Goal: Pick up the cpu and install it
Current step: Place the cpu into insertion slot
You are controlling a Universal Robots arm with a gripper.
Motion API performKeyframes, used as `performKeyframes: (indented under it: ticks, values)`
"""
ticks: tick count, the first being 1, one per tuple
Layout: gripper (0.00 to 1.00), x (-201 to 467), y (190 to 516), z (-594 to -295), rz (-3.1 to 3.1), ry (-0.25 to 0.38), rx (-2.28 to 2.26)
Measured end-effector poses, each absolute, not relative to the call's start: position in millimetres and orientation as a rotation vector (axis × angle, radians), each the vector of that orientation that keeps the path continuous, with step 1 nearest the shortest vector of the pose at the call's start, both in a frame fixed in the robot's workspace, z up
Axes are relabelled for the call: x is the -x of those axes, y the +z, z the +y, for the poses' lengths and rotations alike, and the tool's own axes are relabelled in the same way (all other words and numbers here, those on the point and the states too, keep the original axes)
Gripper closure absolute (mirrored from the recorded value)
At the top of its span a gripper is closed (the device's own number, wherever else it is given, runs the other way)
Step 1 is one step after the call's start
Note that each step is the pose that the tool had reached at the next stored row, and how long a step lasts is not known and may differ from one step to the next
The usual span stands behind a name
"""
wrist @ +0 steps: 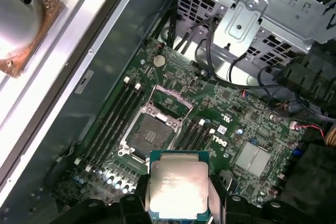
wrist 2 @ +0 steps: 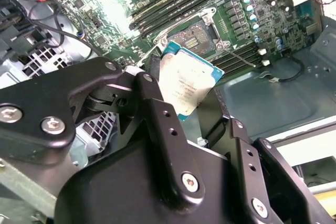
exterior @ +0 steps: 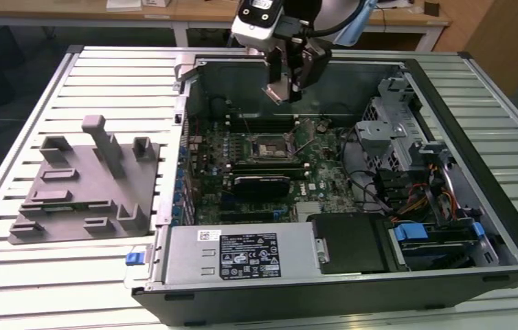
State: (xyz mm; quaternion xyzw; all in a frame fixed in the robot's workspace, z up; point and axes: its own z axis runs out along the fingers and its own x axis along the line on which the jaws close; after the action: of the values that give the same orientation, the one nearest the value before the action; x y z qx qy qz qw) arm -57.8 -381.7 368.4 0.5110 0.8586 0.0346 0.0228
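The cpu (wrist: pixel 177 183), a thin square chip with a pale silver top and a blue-green rim, sits between the black fingers of my gripper (wrist: pixel 177 203). In the second wrist view the cpu (wrist 2: pixel 185 84) hangs tilted above the motherboard, held by two opposite edges. In the exterior view my gripper (exterior: pixel 284 88) hovers over the far side of the open computer case, with the cpu (exterior: pixel 275 91) a pale sliver at its tip. The dark square socket (wrist: pixel 149 134) with its metal frame swung open lies on the green board below the chip; the same socket (exterior: pixel 270 146) shows near the case's middle.
The open computer case (exterior: pixel 479 82) lies on a slatted metal table (exterior: pixel 20 275). A grey plastic fixture (exterior: pixel 85 185) with upright blocks stands on the exterior view's left. Drive bays and cables (exterior: pixel 406 165) fill the case's right side; a power supply (exterior: pixel 240 254) sits at its front.
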Motion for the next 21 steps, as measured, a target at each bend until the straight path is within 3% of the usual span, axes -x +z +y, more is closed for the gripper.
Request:
performKeyframes:
  ticks: [21]
  values:
    - [0.47, 57.8, 367.8, -381.7, 2.525, 0.101, -1.78]
